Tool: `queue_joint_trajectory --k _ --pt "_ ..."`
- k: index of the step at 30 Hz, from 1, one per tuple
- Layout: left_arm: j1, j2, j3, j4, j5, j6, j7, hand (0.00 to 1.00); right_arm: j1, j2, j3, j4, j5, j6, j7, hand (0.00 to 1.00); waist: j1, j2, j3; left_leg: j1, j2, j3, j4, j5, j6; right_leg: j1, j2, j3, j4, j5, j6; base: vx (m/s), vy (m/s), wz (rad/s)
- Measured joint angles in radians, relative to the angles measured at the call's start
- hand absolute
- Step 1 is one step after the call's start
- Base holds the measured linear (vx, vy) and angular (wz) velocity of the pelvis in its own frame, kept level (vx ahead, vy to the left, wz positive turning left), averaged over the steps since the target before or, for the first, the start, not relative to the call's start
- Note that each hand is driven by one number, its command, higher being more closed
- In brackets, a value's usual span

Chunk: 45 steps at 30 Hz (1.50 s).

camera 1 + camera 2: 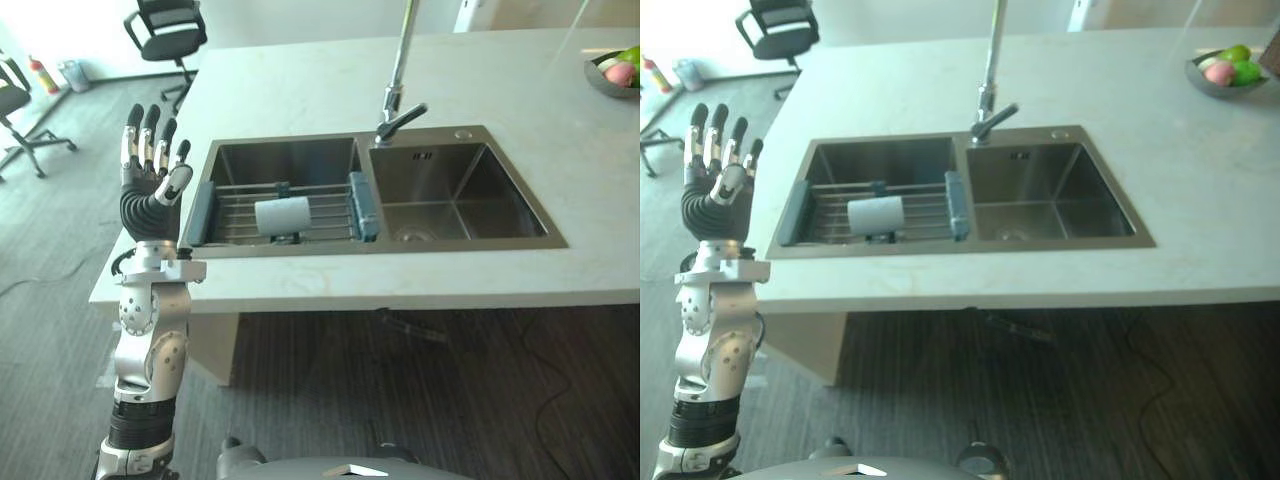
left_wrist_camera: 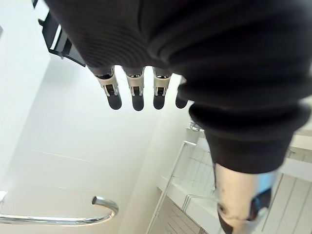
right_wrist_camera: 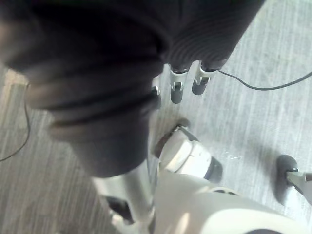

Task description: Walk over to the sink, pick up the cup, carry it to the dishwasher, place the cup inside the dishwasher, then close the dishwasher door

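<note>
The left hand is hovering with fingers straight, holding nothing, off the worktop's left edge. The right hand is hanging open and empty. To the left hand's right, the cup is lying sideways on the sink rack, nearer the left hand.

A pale stone counter is being lit brightly and evenly, with no hard shadows being cast across its top. The streaked grey floor is being lit brightly off the counter's left edge and shadowed below its near edge. One black office chair is being kept beyond the counter's far left corner and a second chair further left, both near a bright white wall.
</note>
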Motion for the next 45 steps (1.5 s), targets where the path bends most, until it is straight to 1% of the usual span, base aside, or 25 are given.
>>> queue_joint_trajectory --k 1,2,3,4,5,6,7,9,10,11,12,13,15,16,18,20,21,24,28,30,33,37,39,43,45 --pt "-0.006 0.000 -0.002 0.000 -0.001 -0.001 0.000 0.00 0.001 -0.003 0.000 0.000 0.005 0.000 0.000 0.00 0.007 -0.004 0.000 -0.002 -0.022 0.001 0.021 -0.021 -0.001 0.017 0.001 -0.007 -0.022 0.006 -0.005 0.06 -0.312 0.22" --pt "-0.009 0.000 -0.003 -0.003 -0.006 -0.005 0.000 0.00 -0.001 -0.012 0.000 -0.001 0.010 0.006 0.006 0.00 0.018 -0.008 -0.001 -0.001 -0.072 0.007 0.028 -0.042 0.001 0.043 0.008 -0.018 -0.066 0.021 -0.012 0.03 -0.173 0.09" --pt "-0.009 0.001 -0.004 -0.006 -0.008 -0.005 -0.001 0.00 -0.005 -0.019 0.000 -0.001 0.037 0.017 0.009 0.00 0.020 -0.005 -0.003 0.002 -0.116 0.014 0.002 -0.042 0.006 0.059 0.022 -0.026 -0.108 0.037 -0.014 0.04 -0.188 0.09" --pt "-0.009 0.002 -0.003 -0.008 -0.008 -0.004 -0.002 0.00 -0.007 -0.019 -0.001 -0.002 0.050 0.024 0.008 0.00 0.021 -0.003 -0.004 0.003 -0.137 0.011 -0.023 -0.033 0.010 0.061 0.031 -0.025 -0.121 0.041 -0.016 0.05 -0.079 0.09" --pt "-0.009 0.007 0.000 -0.014 -0.007 -0.004 -0.005 0.00 -0.010 -0.017 -0.001 -0.002 0.070 0.034 0.009 0.00 0.025 0.005 -0.009 0.018 -0.166 -0.016 -0.087 -0.021 0.016 0.058 0.055 -0.023 -0.140 0.049 -0.018 0.05 -0.037 0.03" --pt "-0.009 0.014 0.005 -0.017 -0.007 -0.003 -0.006 0.00 -0.011 -0.012 0.000 -0.002 0.072 0.035 0.009 0.00 0.026 0.004 -0.012 0.029 -0.167 -0.029 -0.116 -0.021 0.016 0.055 0.066 -0.020 -0.148 0.051 -0.019 0.07 -0.043 -0.19" --pt "-0.003 0.026 0.022 -0.027 -0.006 -0.002 -0.003 0.00 -0.019 -0.008 0.001 -0.001 0.067 0.036 0.011 0.00 0.039 0.004 -0.017 0.050 -0.165 -0.091 -0.167 -0.017 0.009 0.040 0.076 0.006 -0.155 0.052 -0.019 0.07 -0.029 -0.52" --pt "0.024 0.057 0.057 -0.043 0.008 0.006 0.001 0.00 -0.040 -0.005 -0.006 -0.001 0.063 0.041 0.023 0.00 0.066 -0.002 -0.020 0.086 -0.162 -0.074 -0.211 -0.013 0.003 0.028 0.079 0.065 -0.172 0.072 -0.015 0.09 0.008 -0.80" --pt "0.024 0.090 0.052 -0.037 0.025 0.028 0.001 0.00 -0.050 0.004 -0.011 -0.002 0.064 0.043 0.030 0.00 0.057 -0.011 -0.022 0.090 -0.174 -0.069 -0.217 -0.014 0.002 0.042 0.069 0.066 -0.193 0.086 -0.003 0.10 0.054 -0.34" --pt "0.022 0.099 0.045 -0.036 0.028 0.043 0.001 0.00 -0.051 0.009 -0.010 -0.002 0.067 0.043 0.031 0.00 0.049 -0.015 -0.023 0.090 -0.180 -0.072 -0.217 -0.014 0.002 0.047 0.067 0.062 -0.201 0.090 0.001 0.09 0.076 0.10" --pt "0.022 0.116 0.028 -0.030 0.065 0.074 0.006 0.00 -0.054 0.022 0.013 -0.002 0.086 0.044 0.041 0.00 0.038 -0.025 -0.024 0.090 -0.195 -0.080 -0.218 -0.014 0.002 0.059 0.056 0.055 -0.215 0.098 0.012 0.04 0.054 0.22" --pt "0.023 0.126 0.014 -0.021 0.092 0.083 0.015 0.00 -0.054 0.028 0.030 -0.002 0.092 0.044 0.043 0.00 0.038 -0.026 -0.024 0.091 -0.199 -0.084 -0.220 -0.014 0.002 0.060 0.051 0.053 -0.217 0.100 0.015 0.01 0.069 0.16" --pt "0.024 0.144 -0.023 0.023 0.199 0.114 0.050 0.00 -0.062 0.033 0.073 -0.003 0.127 0.044 0.040 0.00 0.041 -0.023 -0.026 0.102 -0.208 -0.091 -0.238 -0.015 0.005 0.058 0.044 0.057 -0.226 0.107 0.023 -0.03 0.073 -0.01" --pt "0.024 0.144 -0.030 0.038 0.224 0.120 0.060 0.00 -0.066 0.031 0.083 -0.003 0.127 0.043 0.037 0.00 0.042 -0.021 -0.027 0.105 -0.208 -0.091 -0.245 -0.018 0.007 0.059 0.042 0.059 -0.230 0.111 0.025 -0.05 0.076 -0.07" --pt "0.025 0.144 -0.049 0.083 0.348 0.129 0.092 0.00 -0.070 0.029 0.151 -0.004 0.147 0.045 0.014 0.00 0.042 -0.019 -0.030 0.109 -0.204 -0.088 -0.261 -0.030 0.009 0.051 0.048 0.070 -0.247 0.121 0.026 -0.07 0.069 -0.12" --pt "0.025 0.155 -0.070 0.099 0.435 0.134 0.111 0.00 -0.071 0.028 0.187 -0.005 0.167 0.047 -0.003 0.00 0.048 -0.025 -0.033 0.108 -0.204 -0.068 -0.261 -0.033 0.011 0.041 0.049 0.091 -0.257 0.132 0.023 -0.08 0.064 -0.28" --pt "0.023 0.165 -0.082 0.104 0.489 0.141 0.113 0.00 -0.071 0.022 0.198 -0.010 0.181 0.048 -0.004 0.00 0.042 -0.027 -0.035 0.107 -0.205 -0.064 -0.261 -0.035 0.014 0.041 0.051 0.095 -0.267 0.146 0.028 -0.08 0.048 -0.26" --pt "0.005 0.206 -0.111 0.201 0.577 0.165 0.112 0.00 -0.060 0.016 0.226 -0.042 0.194 0.052 -0.024 0.00 0.027 -0.021 -0.049 0.108 -0.213 -0.049 -0.275 -0.029 0.018 0.041 0.055 0.107 -0.307 0.178 0.028 -0.05 0.034 -0.18" --pt "-0.021 0.213 -0.111 0.307 0.653 0.195 0.117 0.00 -0.061 0.013 0.228 -0.047 0.204 0.052 -0.041 0.00 0.017 -0.012 -0.057 0.107 -0.215 -0.038 -0.299 -0.018 0.018 0.035 0.061 0.114 -0.346 0.205 0.027 -0.03 0.009 -0.13" --pt "-0.026 0.216 -0.112 0.335 0.694 0.199 0.131 0.00 -0.061 0.013 0.228 -0.049 0.204 0.052 -0.044 0.00 0.015 -0.011 -0.059 0.107 -0.214 -0.036 -0.305 -0.016 0.016 0.033 0.063 0.117 -0.347 0.210 0.027 0.00 -0.008 -0.05" --pt "-0.035 0.259 -0.113 0.375 0.776 0.212 0.158 0.00 -0.062 0.012 0.227 -0.055 0.205 0.052 -0.050 0.00 0.013 -0.014 -0.065 0.108 -0.211 -0.027 -0.314 -0.014 0.015 0.023 0.067 0.132 -0.345 0.210 0.027 0.03 -0.013 -0.10" --pt "-0.070 0.278 -0.118 0.422 0.848 0.212 0.158 0.00 -0.062 0.014 0.227 -0.074 0.226 0.052 -0.071 0.00 0.015 -0.015 -0.066 0.109 -0.210 -0.014 -0.314 -0.015 0.015 0.018 0.066 0.141 -0.343 0.213 0.026 0.01 -0.002 -0.10" --pt "-0.088 0.287 -0.150 0.458 0.887 0.212 0.158 0.00 -0.063 0.014 0.227 -0.080 0.231 0.052 -0.075 0.00 0.014 -0.016 -0.067 0.108 -0.210 -0.007 -0.315 -0.017 0.015 0.012 0.065 0.146 -0.348 0.217 0.026 -0.04 0.004 -0.11" --pt "-0.088 0.286 -0.191 0.504 0.890 0.209 0.155 0.00 -0.062 0.015 0.228 -0.079 0.231 0.052 -0.085 0.00 0.013 -0.020 -0.071 0.108 -0.207 0.017 -0.315 -0.020 0.015 -0.003 0.065 0.171 -0.349 0.226 0.025 -0.05 0.004 -0.18" --pt "-0.088 0.286 -0.217 0.542 0.922 0.208 0.155 0.00 -0.058 0.021 0.232 -0.080 0.231 0.052 -0.090 0.00 0.004 -0.024 -0.074 0.107 -0.206 0.025 -0.315 -0.020 0.015 -0.009 0.065 0.180 -0.349 0.230 0.026 -0.04 -0.003 -0.15"
